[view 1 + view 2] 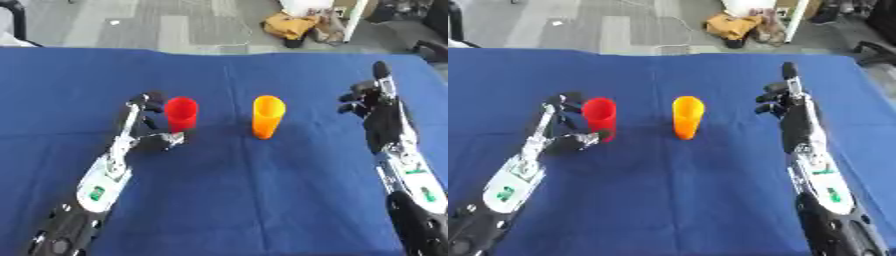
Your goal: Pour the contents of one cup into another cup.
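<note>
A red cup (181,114) stands upright on the blue tablecloth, left of centre. An orange cup (267,116) stands upright about two cups' width to its right. My left hand (147,131) is right beside the red cup on its left, fingers behind it and thumb at its base, open around it without closing. My right hand (378,107) is well to the right of the orange cup, apart from it, with one finger pointing up and the others loosely bent. What the cups contain is hidden.
The blue cloth (236,200) covers the whole table, whose far edge meets a grey floor. A yellow bundle and other clutter (293,25) lie on the floor beyond the table.
</note>
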`<action>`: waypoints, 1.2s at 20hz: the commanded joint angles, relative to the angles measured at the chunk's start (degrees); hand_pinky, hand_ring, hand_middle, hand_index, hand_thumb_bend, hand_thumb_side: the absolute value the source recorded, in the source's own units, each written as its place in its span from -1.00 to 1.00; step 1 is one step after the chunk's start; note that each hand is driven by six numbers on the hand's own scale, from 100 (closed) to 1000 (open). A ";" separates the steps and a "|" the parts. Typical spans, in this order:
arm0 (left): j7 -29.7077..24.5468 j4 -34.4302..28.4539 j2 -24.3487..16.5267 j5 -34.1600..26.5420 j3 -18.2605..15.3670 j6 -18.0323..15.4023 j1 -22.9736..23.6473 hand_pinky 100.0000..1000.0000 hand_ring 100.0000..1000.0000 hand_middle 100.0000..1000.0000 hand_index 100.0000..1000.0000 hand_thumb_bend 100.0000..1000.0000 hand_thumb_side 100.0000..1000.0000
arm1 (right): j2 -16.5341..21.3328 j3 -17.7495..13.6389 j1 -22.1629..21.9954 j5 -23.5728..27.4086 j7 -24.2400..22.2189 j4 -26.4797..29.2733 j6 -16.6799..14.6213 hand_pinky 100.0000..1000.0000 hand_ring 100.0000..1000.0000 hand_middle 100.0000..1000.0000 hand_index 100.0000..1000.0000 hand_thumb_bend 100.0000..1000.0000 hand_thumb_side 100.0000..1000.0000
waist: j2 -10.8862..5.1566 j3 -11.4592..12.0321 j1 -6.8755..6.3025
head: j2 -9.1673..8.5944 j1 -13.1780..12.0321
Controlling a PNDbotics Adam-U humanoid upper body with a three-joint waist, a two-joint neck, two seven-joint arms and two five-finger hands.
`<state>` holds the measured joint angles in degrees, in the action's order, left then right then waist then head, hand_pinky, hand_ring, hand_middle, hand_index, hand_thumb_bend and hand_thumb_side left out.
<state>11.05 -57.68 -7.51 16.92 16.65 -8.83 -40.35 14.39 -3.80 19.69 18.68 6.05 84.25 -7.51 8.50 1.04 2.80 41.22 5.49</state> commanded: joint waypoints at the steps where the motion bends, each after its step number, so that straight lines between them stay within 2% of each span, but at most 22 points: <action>1: -0.10 0.14 0.07 0.51 -0.50 -0.23 -1.82 -0.23 0.28 0.32 0.62 0.58 -0.54 | 0.83 -0.06 0.94 -0.09 -0.24 0.58 -0.11 -0.28 -0.06 -0.40 -0.10 -0.31 0.47 | -0.51 -0.30 0.02 | -0.10 -0.20; 24: -0.83 4.96 1.22 2.97 -0.84 -1.94 -4.84 -0.25 0.26 0.31 0.62 0.56 -0.52 | 0.14 0.23 1.76 -0.10 -0.86 0.68 -0.05 -0.29 -0.06 -0.41 -0.10 -0.29 0.47 | 1.69 -1.98 0.57 | -0.75 -0.63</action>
<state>10.44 -52.67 -6.50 19.42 15.96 -10.58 -44.07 13.81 -3.46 20.68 18.68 5.39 84.13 -7.44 10.87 -0.75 3.32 40.97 5.06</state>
